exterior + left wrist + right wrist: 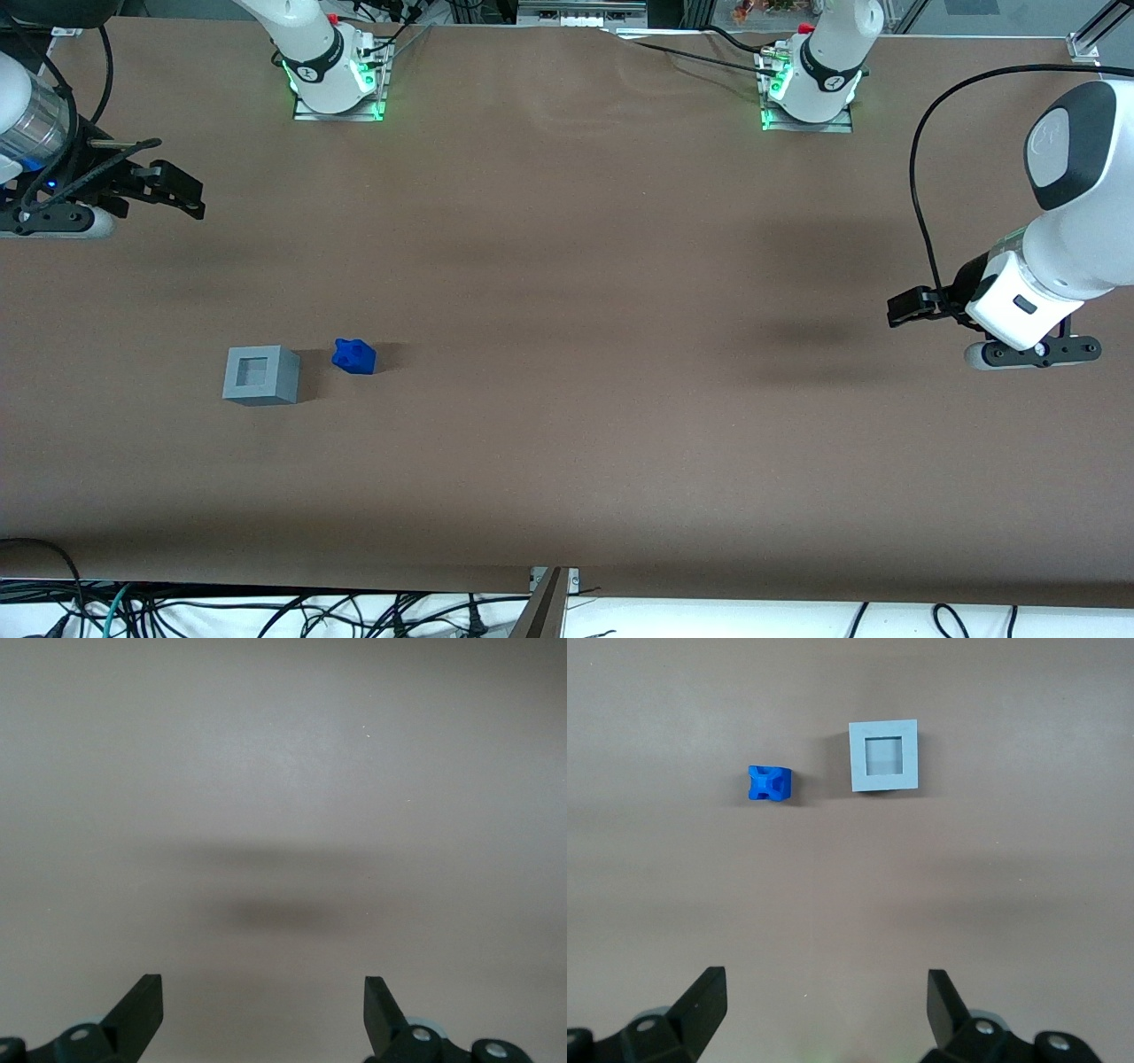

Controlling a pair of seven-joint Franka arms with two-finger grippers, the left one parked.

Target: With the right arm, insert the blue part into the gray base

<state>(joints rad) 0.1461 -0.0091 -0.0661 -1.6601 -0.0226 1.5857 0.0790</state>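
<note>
Blue part bright blue; gray base light grey; hand seemingly black.

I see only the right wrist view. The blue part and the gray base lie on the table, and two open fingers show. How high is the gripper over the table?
Observer: In the front view the gripper hangs in the air at the working arm's end of the table, farther from the front camera than both pieces.
Operator: Are the pieces touching?
Observer: No. The blue part stands beside the gray base, with a bare strip of table between them.
Operator: Is something already in the recess?
Observer: No, the front view also shows the square recess empty.
</note>
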